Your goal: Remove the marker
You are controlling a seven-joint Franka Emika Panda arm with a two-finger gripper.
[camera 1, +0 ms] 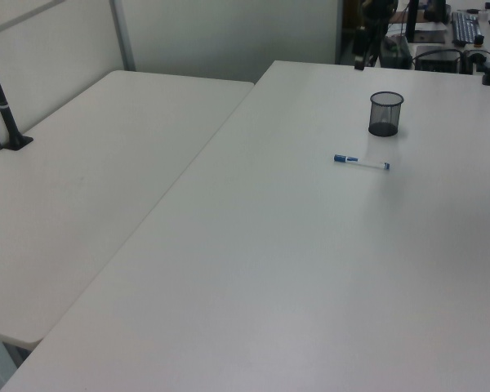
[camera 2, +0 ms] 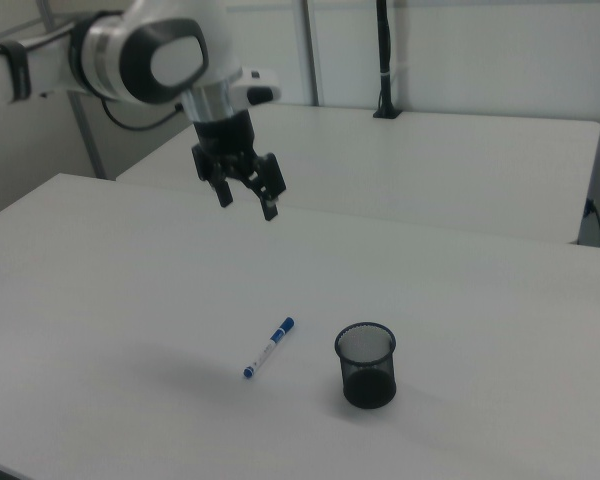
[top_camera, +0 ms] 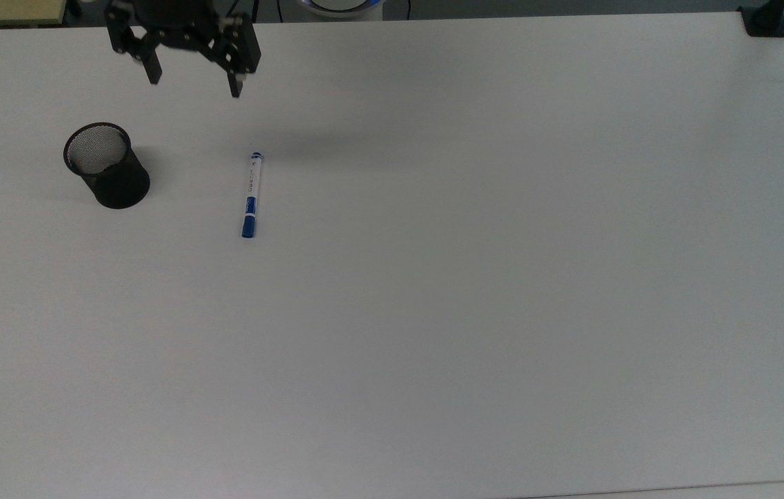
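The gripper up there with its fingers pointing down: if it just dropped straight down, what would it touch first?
Probably bare table. The open gripper hangs high, away from the marker and mesh cup, though depth is hard to judge.

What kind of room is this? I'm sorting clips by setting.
Probably a lab or office workspace: plain white tables pushed together, a robot gripper hanging open above one, and a black mesh pen cup beside a marker.
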